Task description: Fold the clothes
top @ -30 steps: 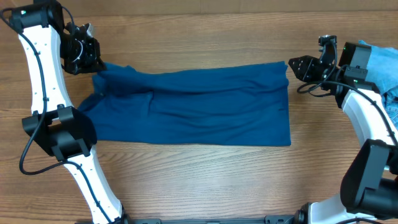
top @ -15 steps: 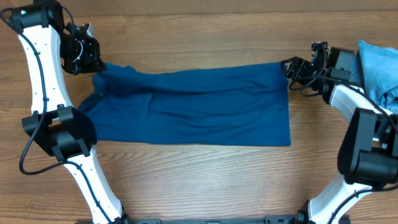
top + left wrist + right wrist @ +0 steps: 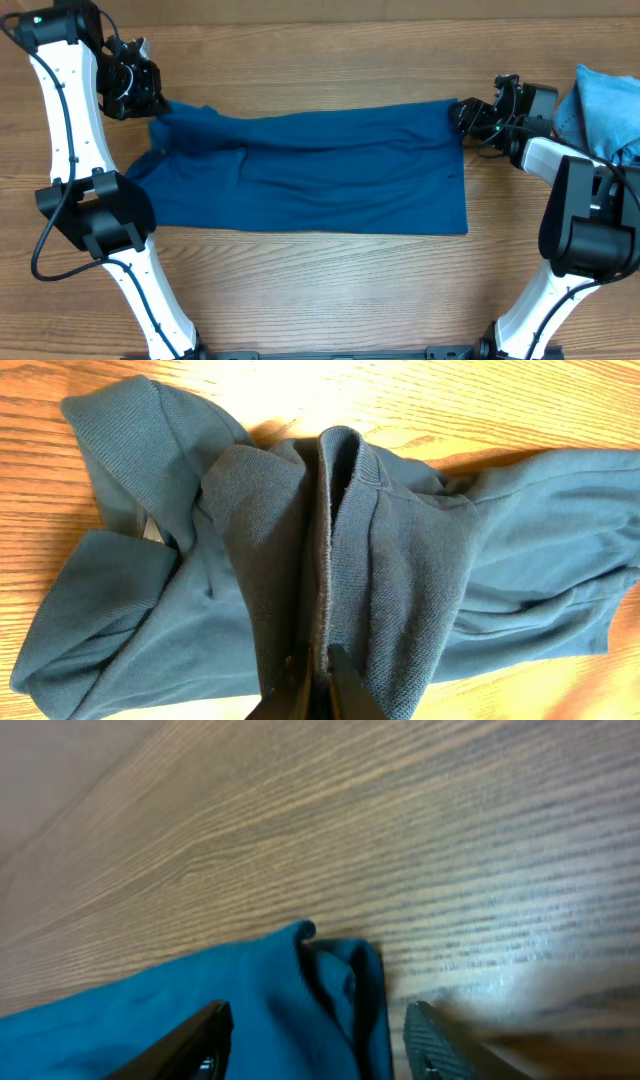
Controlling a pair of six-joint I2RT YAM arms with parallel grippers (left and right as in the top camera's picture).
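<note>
The deep-blue knit shirt point(image 3: 310, 170) lies on the counter point(image 3: 320, 290), its long axis running left to right. The left gripper point(image 3: 152, 100) has its fingers clamped on the shirt's far-left corner. The right gripper point(image 3: 463, 113) holds its fingers apart, straddling the far-right corner.

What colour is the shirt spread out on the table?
Plain deep blue, no print. The overhead view shows the shirt best.

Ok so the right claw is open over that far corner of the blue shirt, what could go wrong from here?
1. The right claw straddles only the folded tip of the blue shirt; closing this shallow, it might catch one layer or miss.
2. The left claw pinches a bunched ridge of cloth, so lifting could carry wrinkles into the fold.
3. The light-blue garment lies near the right claw and could get dragged along.
</note>
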